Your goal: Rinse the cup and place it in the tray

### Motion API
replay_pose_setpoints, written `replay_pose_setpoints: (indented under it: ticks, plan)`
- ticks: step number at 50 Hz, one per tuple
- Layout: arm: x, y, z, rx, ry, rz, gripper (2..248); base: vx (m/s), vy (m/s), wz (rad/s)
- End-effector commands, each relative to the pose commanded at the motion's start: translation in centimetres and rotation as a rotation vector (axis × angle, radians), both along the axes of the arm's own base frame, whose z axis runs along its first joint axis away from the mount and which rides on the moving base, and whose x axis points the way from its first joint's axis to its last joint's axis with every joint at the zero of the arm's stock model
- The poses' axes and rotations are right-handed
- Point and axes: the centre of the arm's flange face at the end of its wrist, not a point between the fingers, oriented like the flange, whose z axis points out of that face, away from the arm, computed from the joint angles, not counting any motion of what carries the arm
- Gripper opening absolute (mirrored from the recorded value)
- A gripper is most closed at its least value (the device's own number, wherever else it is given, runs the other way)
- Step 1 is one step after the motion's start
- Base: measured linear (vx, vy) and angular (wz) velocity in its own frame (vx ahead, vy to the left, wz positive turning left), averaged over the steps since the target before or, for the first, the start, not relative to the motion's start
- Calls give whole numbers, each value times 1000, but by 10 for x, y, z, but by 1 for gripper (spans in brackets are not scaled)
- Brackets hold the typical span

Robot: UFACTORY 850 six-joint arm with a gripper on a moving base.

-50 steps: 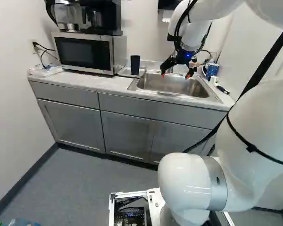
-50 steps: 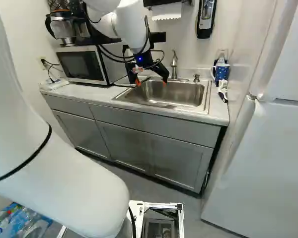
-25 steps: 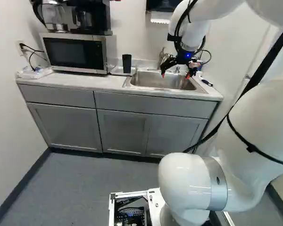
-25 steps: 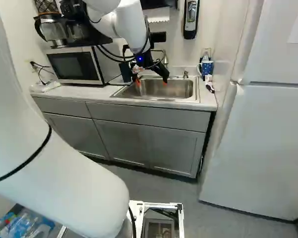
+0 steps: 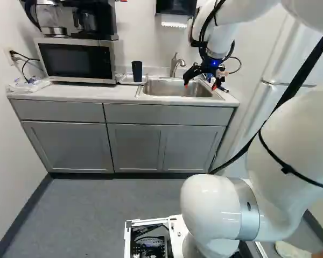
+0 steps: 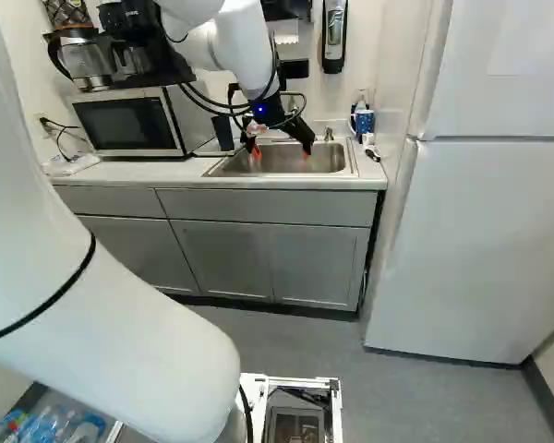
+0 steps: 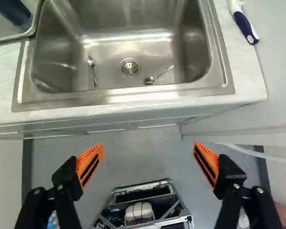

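From where I stand, the robot's hand (image 6: 281,152) is released, its 2 fingers spread wide with nothing between them. In both base views the fingertips line up with the sink (image 5: 183,88). In the wrist view, the hand (image 7: 148,147) shows an orange pad on each finger, with the front edge of the worktop (image 7: 181,101) ahead of them.

The dark cup (image 5: 137,70) stands upright in the tray (image 5: 124,82), between the sink and the microwave (image 5: 75,60). The faucet (image 5: 174,65) rises behind the sink.

Looking into the basin, I see 1 spoon (image 7: 91,62) on 1 side of the round drain (image 7: 129,68) and a 2nd spoon (image 7: 149,80) on the other, both apart from it. Beside the sink, on the side away from the cup, lies a tool with a dark blue and white handle (image 7: 244,25). Near it is a blue mug with pale spots (image 6: 363,122).

A coffee maker (image 5: 87,19) sits on top of the microwave, and a crumpled clear bag (image 5: 28,86) lies on the worktop on the microwave's far side from the tray. At the right of the right base view stands a white fridge (image 6: 480,240).
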Motion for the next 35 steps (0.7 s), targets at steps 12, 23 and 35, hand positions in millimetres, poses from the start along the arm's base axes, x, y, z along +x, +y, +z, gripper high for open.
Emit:
replay_pose_setpoints:
  ticks: [12, 23, 35]
  plan:
    - [0, 0, 0, 0, 0, 0, 247, -109, 52, -158]
    - [0, 0, 0, 0, 0, 0, 247, -102, 62, -15]
    - [0, 0, 0, 0, 0, 0, 247, -51, 30, 1]
